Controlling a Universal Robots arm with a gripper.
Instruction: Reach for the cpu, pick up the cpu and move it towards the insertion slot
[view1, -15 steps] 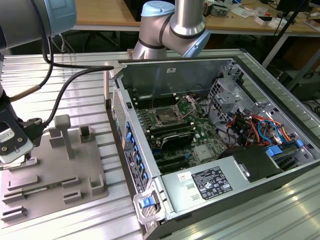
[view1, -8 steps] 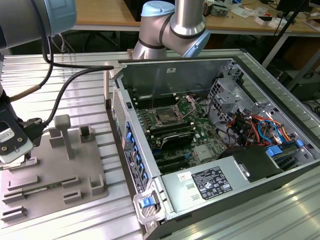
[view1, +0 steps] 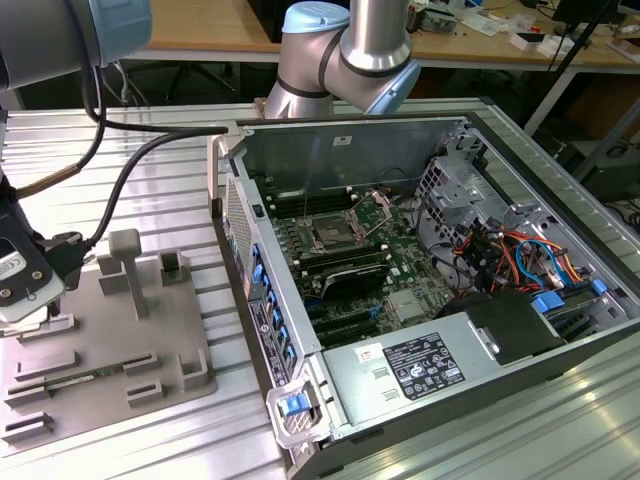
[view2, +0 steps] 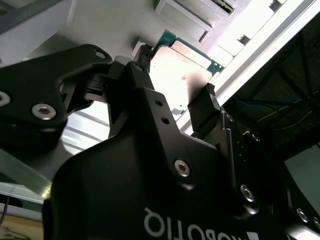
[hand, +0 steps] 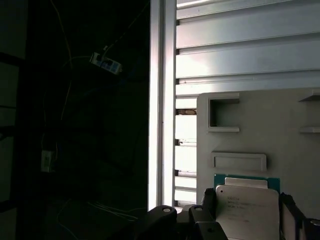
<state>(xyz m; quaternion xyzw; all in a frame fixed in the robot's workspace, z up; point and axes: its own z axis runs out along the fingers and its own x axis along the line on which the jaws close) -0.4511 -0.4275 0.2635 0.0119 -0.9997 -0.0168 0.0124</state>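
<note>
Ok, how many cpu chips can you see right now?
1: the cpu, gripped in the hand, above the grey tray at the exterior view's left. Others may lie hidden beneath the hand.

Black claw (view2: 175, 77) clamped on the silvery green-rimmed cpu (view2: 172, 65), pale grey tray (view2: 115, 25) beneath, ribbed metal table (view2: 260, 45) beside

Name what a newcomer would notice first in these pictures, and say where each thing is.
The open computer case takes up the exterior view's right, with the insertion slot shining on its motherboard. In the first wrist view, the silvery cpu sits between the jaws of the gripper, over the grey tray that lies at the exterior view's left.
</note>
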